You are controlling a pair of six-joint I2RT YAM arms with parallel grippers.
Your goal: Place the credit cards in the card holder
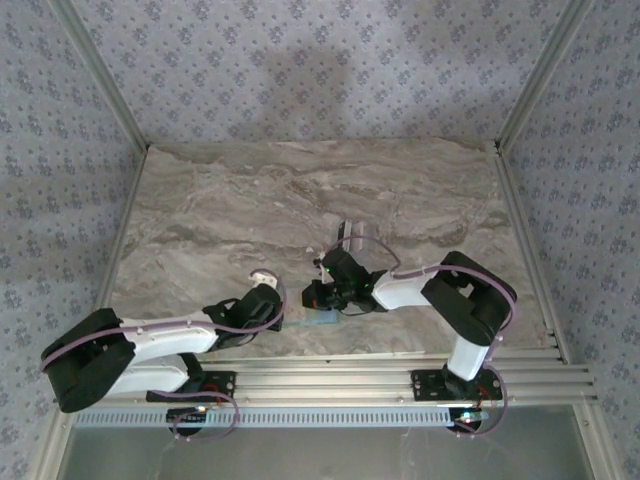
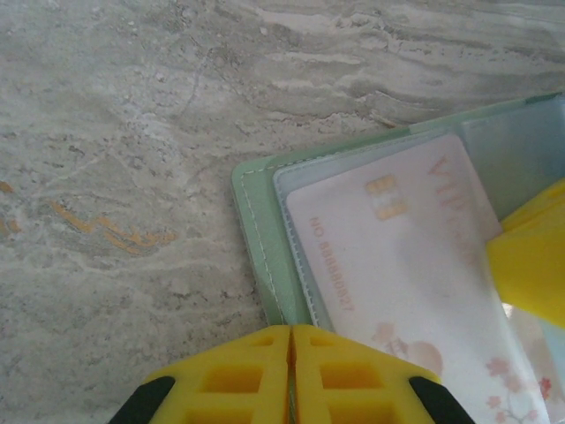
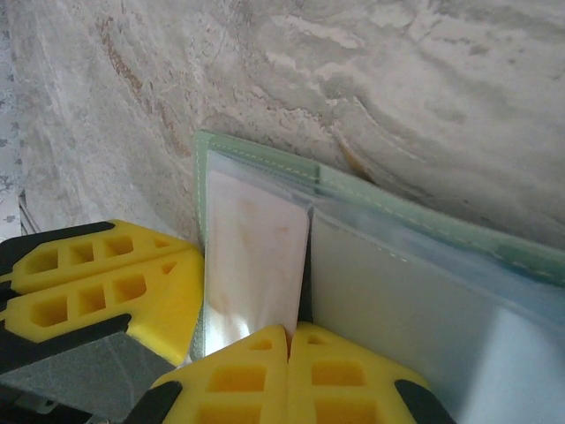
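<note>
- The card holder lies open and flat on the counter, close to the front edge and between the two arms, with its clear pockets facing up.
- A pale pink credit card with a chip sits inside one clear pocket, nearly all the way in. One of its edges lies just beside the stitched green border.
- The left end effector has its fingers together, tips at the holder's left edge. It is probably bearing down there so the thin wallet cannot slide or fold. I cannot tell whether it pinches the edge.
- The right end effector also has its fingers pressed together. Its tips sit at the seam between the two pockets, against the card's end. Closed fingers make a blunt pusher, which suits seating a card.
- Farther back on the counter lies a silvery striped rectangle, apparently another card waiting, so the task looks partway done.
</note>
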